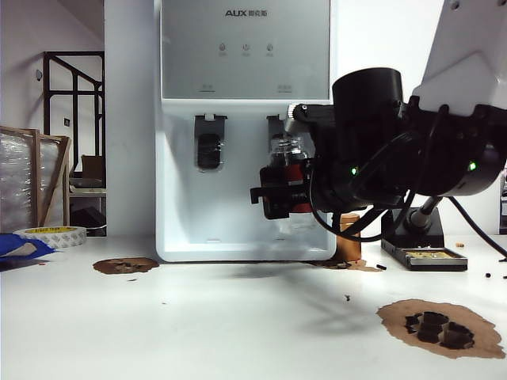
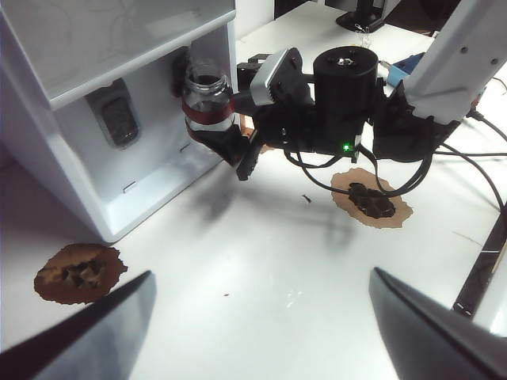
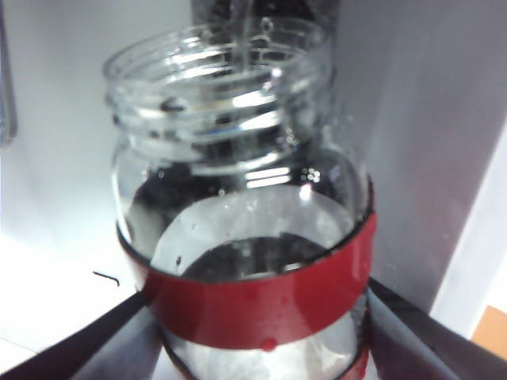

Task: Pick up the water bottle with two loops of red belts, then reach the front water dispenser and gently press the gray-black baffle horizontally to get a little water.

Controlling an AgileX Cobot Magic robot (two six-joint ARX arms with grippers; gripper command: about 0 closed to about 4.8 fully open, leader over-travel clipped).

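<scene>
Presently the right gripper (image 2: 230, 142) is clamped round the clear glass wide-mouth water bottle with dark-red tape bands (image 3: 238, 229), its fingers (image 3: 95, 336) bearing on the body at the lower band. The bottle stands upright inside the recess of the tall white water dispenser with grey upper panel (image 1: 245, 47), its neck up against the right-hand tap, where the gray-black baffle (image 1: 277, 131) is largely hidden behind the glass. A thin stream and droplets appear at the mouth in the right wrist view, so water seems to be running. The twin left paddle (image 1: 209, 149) is untouched.

The left gripper (image 2: 257, 328) hangs spread wide and empty over the white table (image 2: 261, 261), well clear.

Judgement: hold the press level and light, keep the jar upright and centred under the spout, and back off straight once a shallow fill shows. Overpressing risks overflow or slip at the wet glass.
</scene>
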